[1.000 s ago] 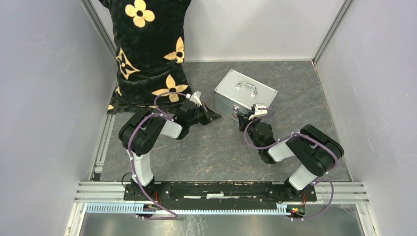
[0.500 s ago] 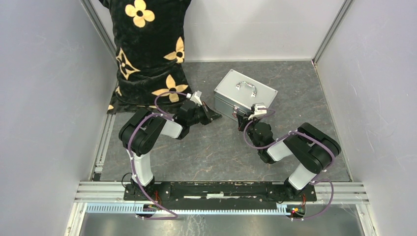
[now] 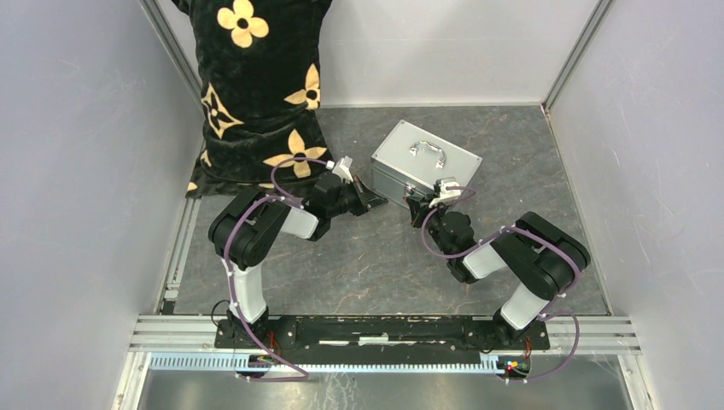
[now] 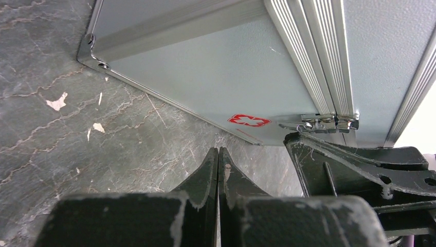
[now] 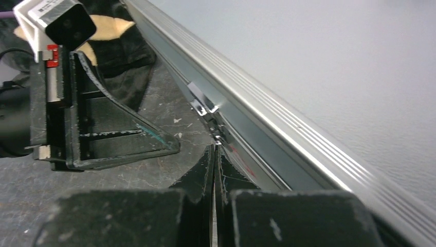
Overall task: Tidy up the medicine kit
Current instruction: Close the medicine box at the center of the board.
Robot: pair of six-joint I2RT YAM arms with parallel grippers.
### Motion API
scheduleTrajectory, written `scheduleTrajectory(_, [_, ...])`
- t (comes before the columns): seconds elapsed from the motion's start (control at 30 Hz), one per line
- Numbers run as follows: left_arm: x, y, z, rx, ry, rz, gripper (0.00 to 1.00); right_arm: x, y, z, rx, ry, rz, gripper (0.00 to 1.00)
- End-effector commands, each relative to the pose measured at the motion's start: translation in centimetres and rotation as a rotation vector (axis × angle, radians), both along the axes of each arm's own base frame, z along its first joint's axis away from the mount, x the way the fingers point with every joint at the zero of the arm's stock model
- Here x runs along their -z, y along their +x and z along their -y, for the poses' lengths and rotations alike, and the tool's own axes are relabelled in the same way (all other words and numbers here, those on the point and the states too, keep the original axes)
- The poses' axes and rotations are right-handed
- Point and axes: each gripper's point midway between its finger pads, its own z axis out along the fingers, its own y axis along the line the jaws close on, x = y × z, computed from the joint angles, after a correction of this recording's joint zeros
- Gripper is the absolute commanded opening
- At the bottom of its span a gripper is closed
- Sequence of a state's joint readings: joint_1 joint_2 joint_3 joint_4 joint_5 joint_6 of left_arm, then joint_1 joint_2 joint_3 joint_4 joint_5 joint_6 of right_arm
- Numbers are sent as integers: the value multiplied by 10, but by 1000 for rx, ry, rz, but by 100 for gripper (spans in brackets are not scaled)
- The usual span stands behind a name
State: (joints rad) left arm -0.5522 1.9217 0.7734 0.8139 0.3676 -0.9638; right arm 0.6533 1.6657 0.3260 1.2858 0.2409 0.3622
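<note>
Grey marbled tabletop (image 3: 359, 273) fills my overhead view, with pale walls around it. Nearest me, both arms bend outward from the rail and reach in toward the middle. My left gripper (image 4: 218, 154) has its fingers pressed together with nothing between them. Its tip lies low over the table, just short of the front wall of the case (image 3: 425, 165), near a red cross mark (image 4: 249, 120). My right gripper (image 5: 214, 152) is likewise closed tight and empty, with its tip right at the latch (image 5: 208, 116) on that same wall; I cannot tell whether it touches. The two grippers sit close to each other, the left one by the case's near corner. Beyond them the silver case lies flat on the table, turned at an angle, lid down, its handle (image 3: 428, 152) on top. Farthest back on the left, a black cloth (image 3: 256, 94) with yellow flowers hangs down onto the table, apart from the case.
</note>
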Motion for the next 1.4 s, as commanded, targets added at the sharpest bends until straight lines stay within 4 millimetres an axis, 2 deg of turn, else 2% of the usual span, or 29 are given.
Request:
scheduleTrajectory(0.0, [-16, 5, 10, 35, -25, 69, 2, -32, 4, -18, -67, 65, 91, 0])
scheduleTrajectory(0.17, [-14, 5, 9, 37, -23, 69, 2, -26, 2, -15, -67, 44, 79, 0])
scheduleTrajectory(0.43, [-13, 4, 8, 34, -18, 67, 2, -3, -6, 14, 55, -4, -9, 0])
scheduleTrajectory(0.7, [-10, 3, 9, 35, -18, 64, 2, 0, 1, 34, 176, -5, -27, 0])
scheduleTrajectory(1.1, [-10, 1, 9, 37, -16, 63, 2, -14, 20, 22, 177, -10, 25, 0])
scheduleTrajectory(1.37, [-10, 1, 9, 39, -15, 64, 2, -15, 19, 7, 88, -50, 56, 0])
